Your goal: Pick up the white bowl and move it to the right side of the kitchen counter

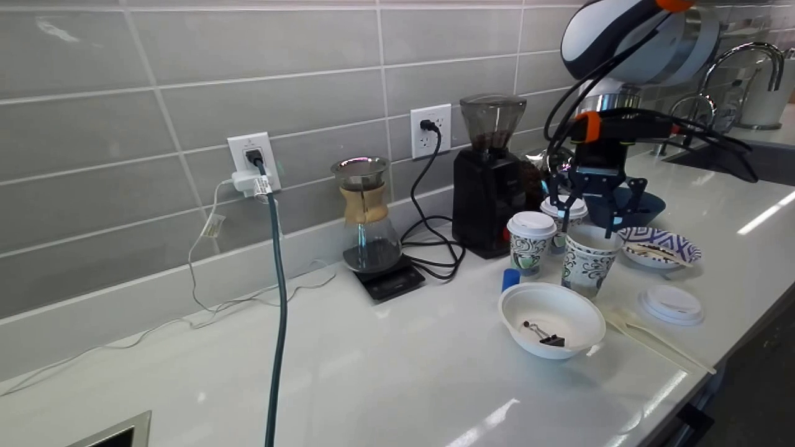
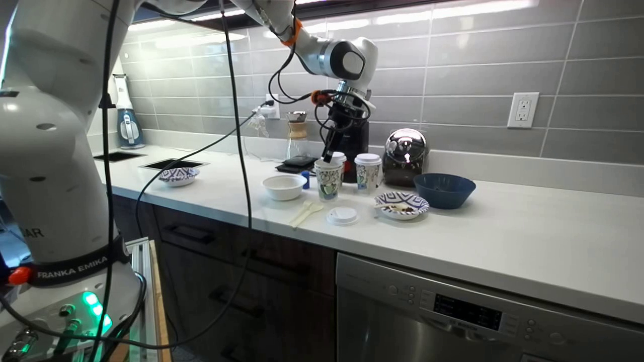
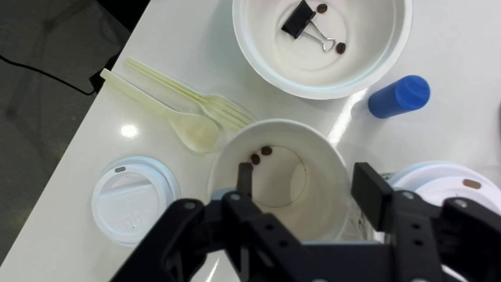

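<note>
Ana: What does the gripper (image 3: 303, 182) have hold of?

Ben: Nothing, it seems — its fingers stand wide apart at the open paper cup (image 3: 280, 179), one over or within the mouth and one past the rim. Whether either touches the cup cannot be told.

Ana: And the white bowl (image 1: 559, 310)?

Ben: It sits upright on the kitchen counter (image 2: 543, 226), just beside that cup but apart from it, near a blue cylinder (image 3: 403, 96). Neither finger is on it.

Ana: How far along is the task, then?

Ben: Near the end, it seems. The bowl is neither gripped nor lifted, and looks already set down and released, with only the retreat left to do. The goal is probably the spot where it now stands.

Ana: What is in the containers?

Ben: The white bowl holds a binder clip (image 3: 298, 19) and two coffee beans (image 3: 340, 48); the open cup has two more beans (image 3: 266, 151) at its bottom. The lidded cups (image 1: 531, 245) beside it hide their insides. The patterned plate (image 1: 674, 239) bears a pale utensil (image 2: 390, 205) and some dark bits (image 2: 408, 209) — and the inside of the dark blue bowl hardly shows.
</note>
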### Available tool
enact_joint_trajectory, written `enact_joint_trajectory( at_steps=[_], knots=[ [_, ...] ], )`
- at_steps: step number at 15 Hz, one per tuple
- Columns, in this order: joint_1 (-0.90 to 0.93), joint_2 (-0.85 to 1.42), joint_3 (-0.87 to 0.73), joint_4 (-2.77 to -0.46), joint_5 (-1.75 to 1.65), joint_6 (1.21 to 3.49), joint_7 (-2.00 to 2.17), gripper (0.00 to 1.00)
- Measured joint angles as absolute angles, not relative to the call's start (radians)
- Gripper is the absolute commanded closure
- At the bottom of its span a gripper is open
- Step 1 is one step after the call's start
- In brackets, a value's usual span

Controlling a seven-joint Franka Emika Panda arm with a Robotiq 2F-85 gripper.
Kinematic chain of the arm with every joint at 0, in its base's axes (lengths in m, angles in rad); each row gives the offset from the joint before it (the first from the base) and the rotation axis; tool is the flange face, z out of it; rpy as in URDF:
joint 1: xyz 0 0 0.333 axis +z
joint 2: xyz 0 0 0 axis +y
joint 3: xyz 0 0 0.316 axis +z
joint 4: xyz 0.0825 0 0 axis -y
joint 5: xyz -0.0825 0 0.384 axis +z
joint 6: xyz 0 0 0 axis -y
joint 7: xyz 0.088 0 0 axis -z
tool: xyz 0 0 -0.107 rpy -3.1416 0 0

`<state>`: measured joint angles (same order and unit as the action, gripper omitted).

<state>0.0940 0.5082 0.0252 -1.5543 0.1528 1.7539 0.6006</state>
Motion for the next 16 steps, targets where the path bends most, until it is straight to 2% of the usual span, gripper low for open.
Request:
enact_joint_trajectory(
  at_steps=[7, 16],
  knots=[
    [0.066, 0.418, 0.025, -1.609, 0.218, 1.77, 0.452, 0.0],
    [-0.077, 0.022, -0.021, -2.036, 0.352, 1.975, -0.103, 0.0]
  ],
)
